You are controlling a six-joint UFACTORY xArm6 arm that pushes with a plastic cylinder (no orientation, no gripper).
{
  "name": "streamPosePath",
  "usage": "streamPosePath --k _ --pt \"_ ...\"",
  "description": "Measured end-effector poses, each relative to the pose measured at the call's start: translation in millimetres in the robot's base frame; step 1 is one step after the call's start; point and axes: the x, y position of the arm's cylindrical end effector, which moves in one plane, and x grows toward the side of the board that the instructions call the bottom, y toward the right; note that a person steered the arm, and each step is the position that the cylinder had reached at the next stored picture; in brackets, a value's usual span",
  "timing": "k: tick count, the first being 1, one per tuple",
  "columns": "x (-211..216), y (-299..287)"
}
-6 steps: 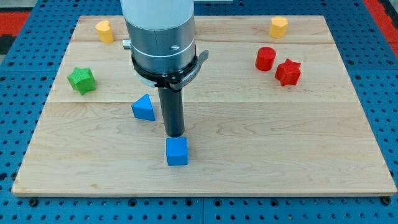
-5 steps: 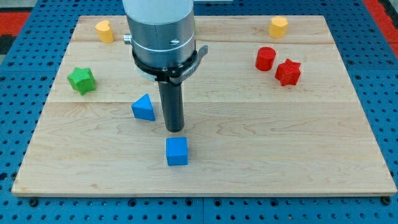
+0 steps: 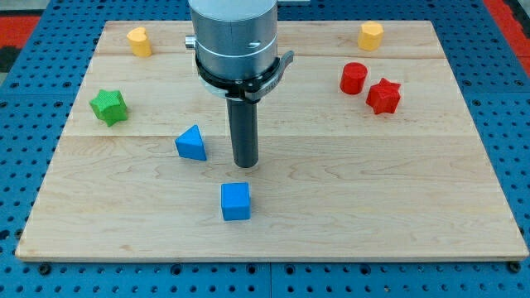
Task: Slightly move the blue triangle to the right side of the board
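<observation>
Nearest the board's bottom edge: blue cube, matte plastic on pale grained wood. Above it, the tip sits just right of the blue triangle, left of centre, not touching. No jaws, just a bare rod. Risk: tip is on the wrong side; pushing from here sends the triangle left. Far edge: yellow heart, yellow hexagon.

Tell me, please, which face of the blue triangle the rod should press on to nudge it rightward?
Its left face, coming from the view's left. The blue triangle must go right, but my tip sits to its right, apart from it, so it should circle round first, probably avoiding the blue cube.
</observation>
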Motion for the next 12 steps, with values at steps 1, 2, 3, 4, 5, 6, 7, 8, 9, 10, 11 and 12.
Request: streamPosePath --k 1,2,3,4,5,6,7,8,9,10,11,12 --pt "0 0" --pt "0 -26" --pt "-2 -96" --pt "-14 -140" --pt "-29 -167" --pt "-49 -167" --pt "-37 -124" --pt "-32 -50" --pt "-33 2" --pt "-63 0" --pt "-71 19" --pt "-49 51"
